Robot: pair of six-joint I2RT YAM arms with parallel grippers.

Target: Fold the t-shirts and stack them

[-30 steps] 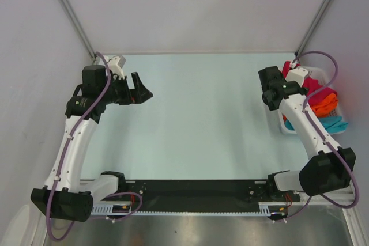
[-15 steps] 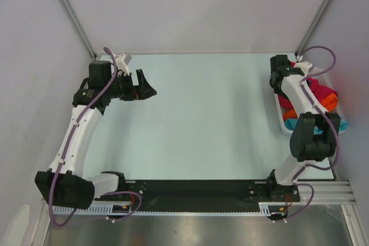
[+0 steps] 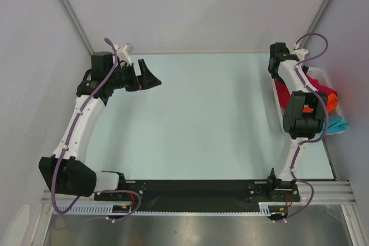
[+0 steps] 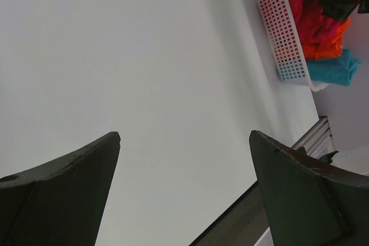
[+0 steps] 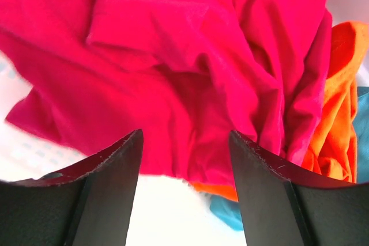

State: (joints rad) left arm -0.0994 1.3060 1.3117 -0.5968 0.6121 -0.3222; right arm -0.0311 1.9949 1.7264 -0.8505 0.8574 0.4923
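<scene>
Right wrist view: your right hand (image 5: 185, 136) hovers part-open over the crimson t-shirt (image 5: 173, 56), likely because it tops the orange t-shirt (image 5: 340, 113) and teal t-shirt (image 4: 331, 70) in the white basket (image 4: 277, 21). Contact's hard to tell. Your left hand (image 4: 184, 136) hangs wide open and empty above the desk (image 4: 115, 56).

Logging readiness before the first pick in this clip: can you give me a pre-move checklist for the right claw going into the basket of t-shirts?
1. Right claw open, nothing between its jaws: ok.
2. Right claw aimed at the crimson t-shirt: ok, the cloth fills the wrist view past the jaws.
3. Crimson t-shirt on top of the pile: ok, it overlaps the orange t-shirt.
4. Gap between right claw and cloth: cannot tell.
5. Left claw open, over the table, away from the white basket: ok.
</scene>
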